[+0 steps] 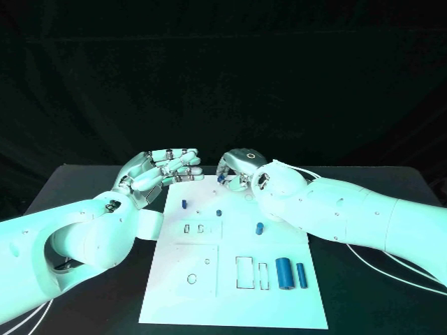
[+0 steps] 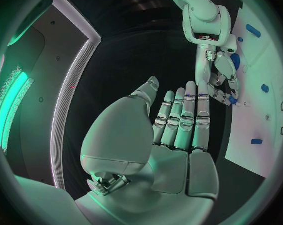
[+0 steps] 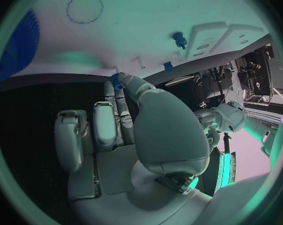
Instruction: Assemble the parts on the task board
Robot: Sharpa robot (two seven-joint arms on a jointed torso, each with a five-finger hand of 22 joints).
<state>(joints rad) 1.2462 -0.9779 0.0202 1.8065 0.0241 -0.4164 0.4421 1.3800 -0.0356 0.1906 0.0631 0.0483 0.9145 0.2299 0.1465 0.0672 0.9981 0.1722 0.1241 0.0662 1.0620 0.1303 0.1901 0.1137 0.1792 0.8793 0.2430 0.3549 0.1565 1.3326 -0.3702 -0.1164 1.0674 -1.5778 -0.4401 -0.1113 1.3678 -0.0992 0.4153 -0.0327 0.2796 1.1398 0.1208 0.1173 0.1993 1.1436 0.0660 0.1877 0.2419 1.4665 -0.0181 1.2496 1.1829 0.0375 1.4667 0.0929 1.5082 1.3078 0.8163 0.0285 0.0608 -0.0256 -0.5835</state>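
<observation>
Your white board (image 1: 184,293) is partly filled: a few blue pegs (image 1: 184,204) stand upright, while two blue cylinders (image 1: 284,271) lie loose near its front, so much remains. Your right hand (image 1: 246,171) pinches a small blue part (image 3: 118,80) at the board's far edge; your left hand (image 1: 163,166) hovers beside it, fingers straight, holding nothing.

White task board (image 1: 184,293) flat mid-table, small blue parts (image 1: 284,271) scattered on it

A black bench (image 1: 103,183) stands before a dark, creased curtain (image 1: 223,77) under teal-green light. Beside it, a pale wall panel (image 2: 66,80) carries a glowing green strip (image 2: 10,105), possibly a lamp, with ribbed edging.
</observation>
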